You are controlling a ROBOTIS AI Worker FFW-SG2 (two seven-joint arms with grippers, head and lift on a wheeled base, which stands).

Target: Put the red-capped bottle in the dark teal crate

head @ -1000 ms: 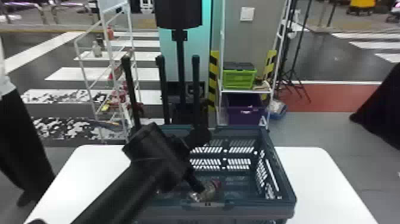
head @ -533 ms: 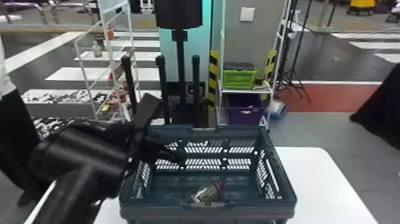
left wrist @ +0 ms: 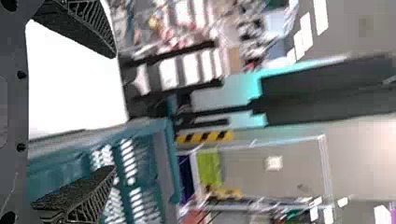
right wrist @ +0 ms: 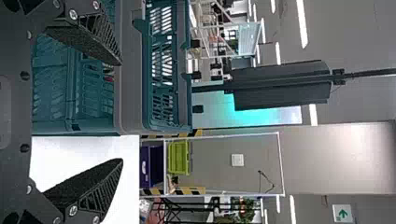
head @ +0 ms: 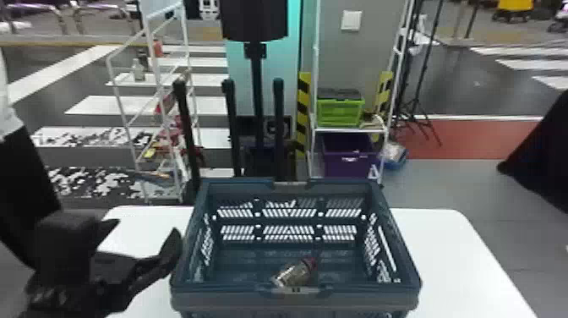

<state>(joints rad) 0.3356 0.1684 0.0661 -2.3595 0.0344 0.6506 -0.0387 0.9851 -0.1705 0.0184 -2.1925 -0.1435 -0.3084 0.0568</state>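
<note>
Red-capped bottle [head: 295, 273] lies inside dark teal crate [head: 236, 298], its goal; left end effector [left wrist: 114, 112] beside crate, right end effector [right wrist: 121, 112] near it, both spread empty, presumably avoiding snags.

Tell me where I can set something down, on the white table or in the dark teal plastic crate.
The white table is bare right of the crate; a smaller patch borders its left wall, crowded by the black left end effector. Inside, the floor shows bare beyond the clear, red-capped bottle, which crowds the near wall.
</note>
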